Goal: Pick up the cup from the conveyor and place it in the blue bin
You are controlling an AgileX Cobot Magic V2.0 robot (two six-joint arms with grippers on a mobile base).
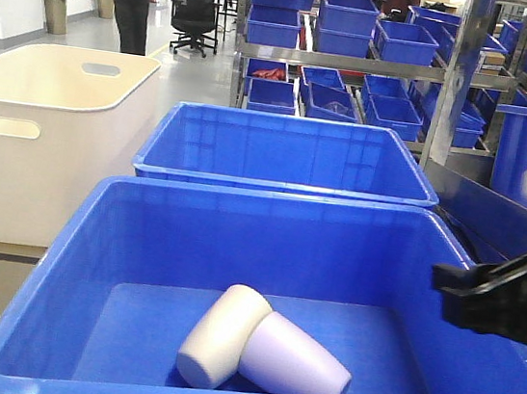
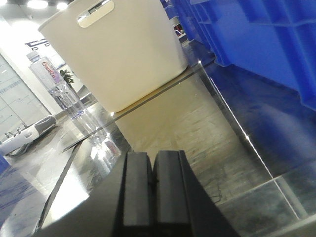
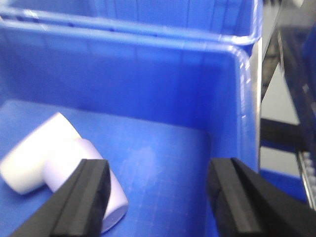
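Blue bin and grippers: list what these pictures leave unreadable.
- Conveyor: only its side shows, at the right of the front view.
- Right gripper: cut off by the front view's right edge; only the right wrist view shows it open and empty.
- Cups' contact: the cream one overlaps the lavender one.
- Bottle label: too small, left wrist view.

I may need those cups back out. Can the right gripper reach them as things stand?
Probably yes: the right gripper hangs open over the blue bin, nothing covering the two cups.
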